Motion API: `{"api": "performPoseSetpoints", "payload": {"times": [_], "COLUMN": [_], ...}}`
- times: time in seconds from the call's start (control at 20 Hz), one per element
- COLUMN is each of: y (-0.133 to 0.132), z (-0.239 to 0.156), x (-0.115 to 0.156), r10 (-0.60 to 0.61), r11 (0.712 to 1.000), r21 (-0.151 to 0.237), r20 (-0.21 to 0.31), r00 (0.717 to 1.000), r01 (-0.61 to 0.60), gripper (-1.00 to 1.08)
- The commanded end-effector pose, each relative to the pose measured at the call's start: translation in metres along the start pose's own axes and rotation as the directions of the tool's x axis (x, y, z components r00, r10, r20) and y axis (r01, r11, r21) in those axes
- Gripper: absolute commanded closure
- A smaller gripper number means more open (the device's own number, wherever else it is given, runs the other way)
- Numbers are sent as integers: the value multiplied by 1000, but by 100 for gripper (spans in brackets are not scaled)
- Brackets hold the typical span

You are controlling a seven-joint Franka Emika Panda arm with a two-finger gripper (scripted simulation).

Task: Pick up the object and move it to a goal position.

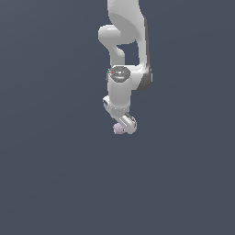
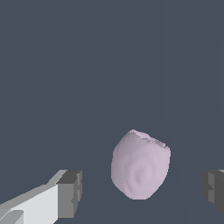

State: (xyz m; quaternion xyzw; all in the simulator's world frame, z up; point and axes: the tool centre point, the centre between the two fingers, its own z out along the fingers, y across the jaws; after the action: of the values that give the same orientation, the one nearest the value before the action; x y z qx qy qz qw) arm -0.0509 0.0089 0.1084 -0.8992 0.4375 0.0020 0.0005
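Note:
The object [image 2: 140,166] is a small pale pink-lilac rounded lump. In the wrist view it sits between my two fingers, with a clear gap on each side. One grey fingertip [image 2: 70,192] and the other [image 2: 213,190] stand wide apart, so my gripper [image 2: 141,191] is open around it without touching. In the exterior view the object [image 1: 118,129] peeks out just below the white hand, and my gripper [image 1: 123,127] hangs down over it from the arm above.
A flat, plain dark grey-blue surface [image 1: 55,174] fills both views. The white arm [image 1: 124,41] reaches down from the top of the exterior view.

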Motion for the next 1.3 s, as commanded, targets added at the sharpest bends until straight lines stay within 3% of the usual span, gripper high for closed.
{"api": "performPoseSetpoints", "payload": {"times": [0.0, 0.6, 0.9, 1.25], "y": [2, 12, 14, 14], "z": [4, 16, 19, 22], "x": [-3, -15, -17, -17], "r10": [69, 310, 357, 358], "r11": [998, 951, 934, 934], "r21": [0, 2, 2, 2], "r20": [0, -3, -3, -3], "r00": [998, 951, 934, 934], "r01": [-69, -310, -357, -358], "gripper": [-92, -92, -92, -92]}}
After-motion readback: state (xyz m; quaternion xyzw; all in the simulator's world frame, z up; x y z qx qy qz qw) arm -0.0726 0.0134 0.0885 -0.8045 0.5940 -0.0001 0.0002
